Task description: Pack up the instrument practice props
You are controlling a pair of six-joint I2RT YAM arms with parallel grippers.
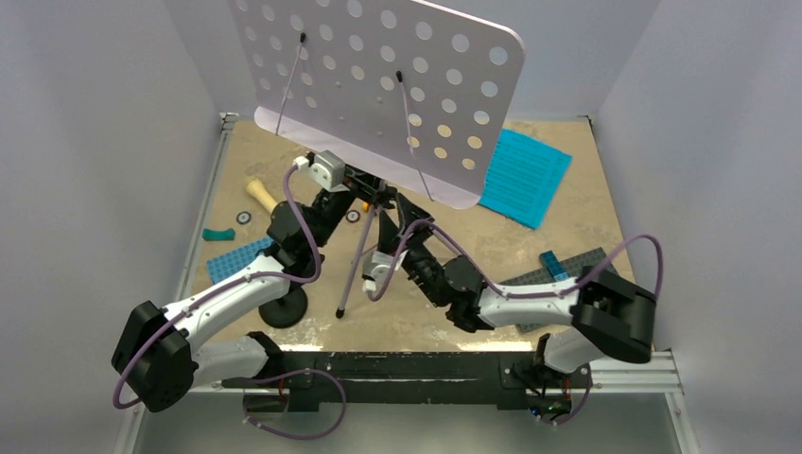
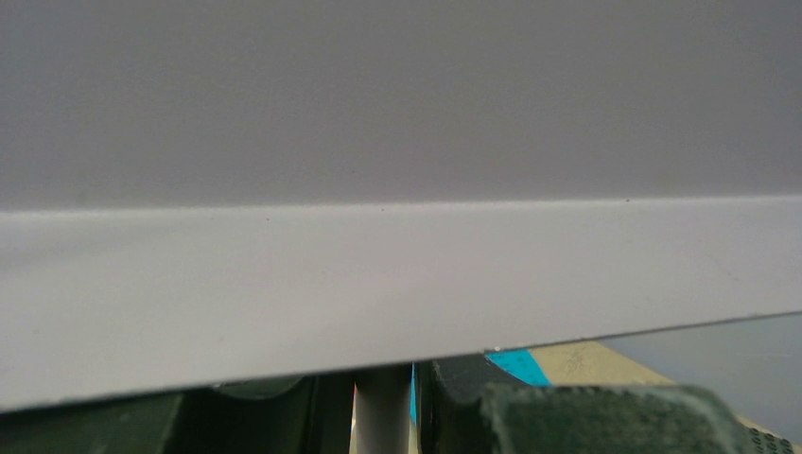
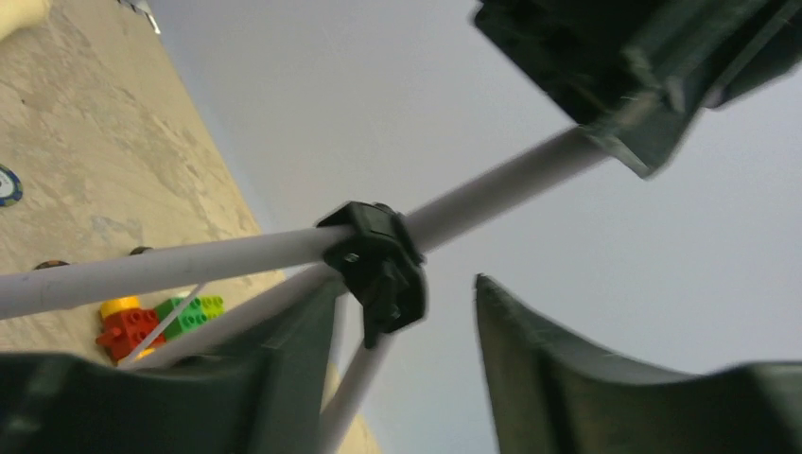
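The lavender hole-punched music stand [image 1: 378, 76] stands tilted on its silver tripod [image 1: 357, 260] mid-table. My left gripper [image 1: 364, 192] is shut on the stand's silver pole [image 2: 383, 411] just under the board [image 2: 378, 274], which fills the left wrist view. My right gripper [image 3: 402, 317] is open beside the black tripod collar [image 3: 378, 265], and one leg runs between its fingers untouched. Teal sheet-music pages [image 1: 525, 175] lie at the back right. The cream microphone [image 1: 260, 197] lies at the back left. The black round mic stand base [image 1: 284, 307] sits by my left arm.
A blue baseplate [image 1: 236, 257] and a teal brick [image 1: 217, 234] lie on the left. A grey baseplate [image 1: 558, 274] with a blue brick [image 1: 553, 263] lies on the right. Coloured bricks [image 3: 151, 322] sit behind the tripod. Walls enclose three sides.
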